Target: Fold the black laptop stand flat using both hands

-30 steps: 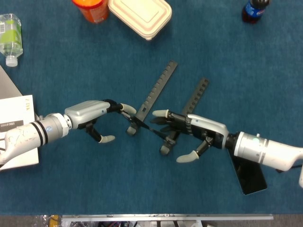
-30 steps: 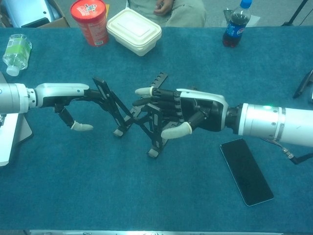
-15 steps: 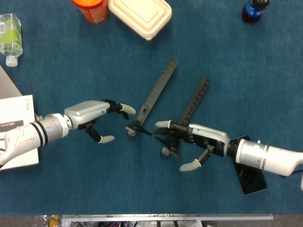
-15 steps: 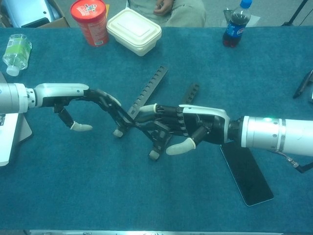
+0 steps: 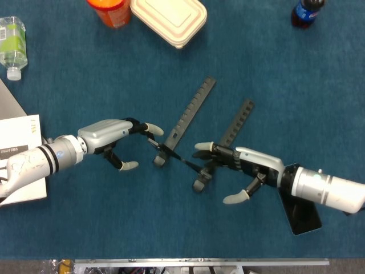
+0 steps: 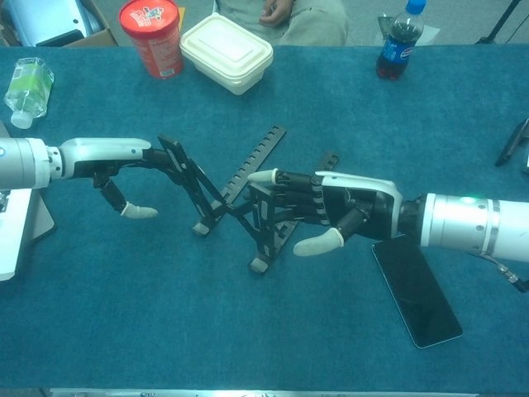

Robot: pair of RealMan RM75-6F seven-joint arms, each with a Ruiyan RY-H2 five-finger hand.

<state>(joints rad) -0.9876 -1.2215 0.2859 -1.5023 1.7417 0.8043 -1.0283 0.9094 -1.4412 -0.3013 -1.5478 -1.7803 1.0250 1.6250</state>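
Left hand [image 6: 124, 169] fingers touched left arm of black metal folding laptop stand [image 6: 240, 203], thumb apart below. Right hand [image 6: 331, 211] fingers grasped right arm, thumb spread. Stand sat mid-table on blue cloth [image 6: 248, 331], still partly raised.

Head view straight down; chest view lower, oblique; same table [image 5: 85, 217]
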